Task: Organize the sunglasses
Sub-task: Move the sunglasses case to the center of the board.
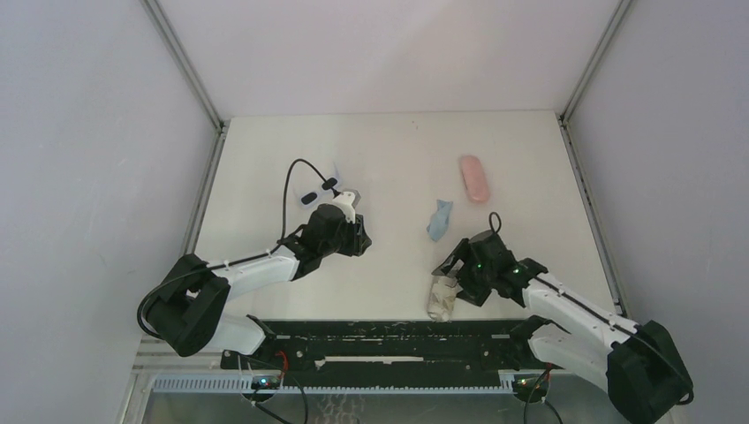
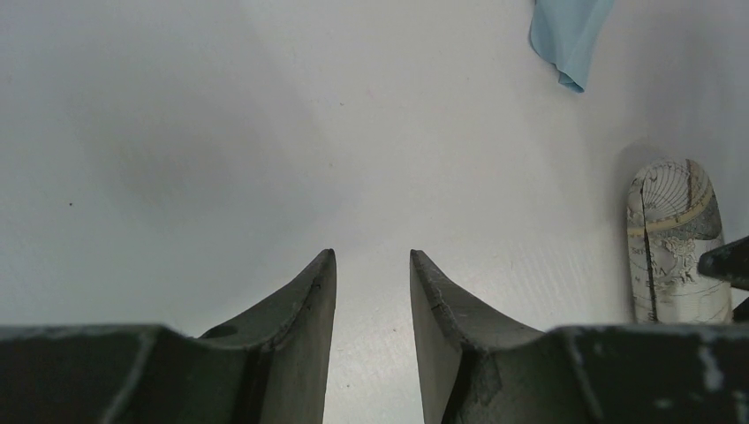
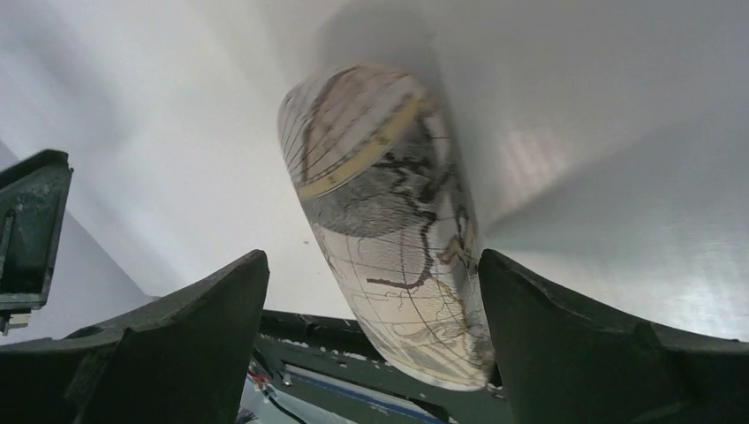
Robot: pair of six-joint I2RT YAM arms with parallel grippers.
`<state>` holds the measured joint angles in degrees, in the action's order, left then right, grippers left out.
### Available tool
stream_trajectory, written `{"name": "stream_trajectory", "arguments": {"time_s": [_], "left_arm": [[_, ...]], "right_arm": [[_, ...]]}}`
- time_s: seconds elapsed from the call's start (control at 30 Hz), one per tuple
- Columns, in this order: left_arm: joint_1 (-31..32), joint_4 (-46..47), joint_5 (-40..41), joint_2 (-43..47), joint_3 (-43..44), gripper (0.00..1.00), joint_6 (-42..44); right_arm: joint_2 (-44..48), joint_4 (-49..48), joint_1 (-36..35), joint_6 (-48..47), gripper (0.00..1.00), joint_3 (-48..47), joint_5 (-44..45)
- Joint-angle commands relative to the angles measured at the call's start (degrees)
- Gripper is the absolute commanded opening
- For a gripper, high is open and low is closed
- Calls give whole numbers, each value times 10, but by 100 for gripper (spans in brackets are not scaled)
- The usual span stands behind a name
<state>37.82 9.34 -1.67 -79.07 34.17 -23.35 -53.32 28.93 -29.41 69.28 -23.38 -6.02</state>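
The sunglasses lie just behind my left gripper, partly hidden by it in the top external view. A closed case printed with an old map (image 1: 441, 299) lies at the near middle of the table. My right gripper (image 1: 449, 276) stands open over its far end. In the right wrist view the map case (image 3: 389, 221) sits between the fingers of my right gripper (image 3: 373, 256), close against the right finger and well apart from the left one. My left gripper (image 1: 357, 237) hovers left of centre. Seen from its wrist, my left gripper (image 2: 371, 253) is partly open with only bare table between its fingers.
A pink oval case (image 1: 474, 178) lies at the back right. A crumpled light-blue cloth (image 1: 439, 219) sits between the two arms and shows again, as the blue cloth (image 2: 565, 35), in the left wrist view. The black rail (image 1: 389, 340) runs along the table's near edge.
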Motion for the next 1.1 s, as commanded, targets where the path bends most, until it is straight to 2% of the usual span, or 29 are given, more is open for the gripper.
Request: {"name": "stream_trajectory", "arguments": {"time_s": [0.0, 0.23, 0.5, 0.87, 0.97, 1.07], "left_arm": [[-4, 10, 6, 15, 1, 40, 2], [-4, 8, 10, 23, -2, 40, 4], [-4, 5, 8, 23, 0, 40, 6], [-4, 3, 13, 28, 0, 40, 8], [-4, 2, 12, 26, 0, 40, 8], [-4, 2, 12, 26, 1, 40, 7]], "right_arm": [[-41, -67, -65, 77, 87, -28, 46], [-95, 19, -83, -13, 87, -94, 137], [-163, 68, -109, -75, 78, -149, 121], [-290, 176, -186, -154, 78, -263, 186], [-311, 181, -196, -180, 74, -278, 186], [-326, 185, -201, -194, 65, -288, 181]]}}
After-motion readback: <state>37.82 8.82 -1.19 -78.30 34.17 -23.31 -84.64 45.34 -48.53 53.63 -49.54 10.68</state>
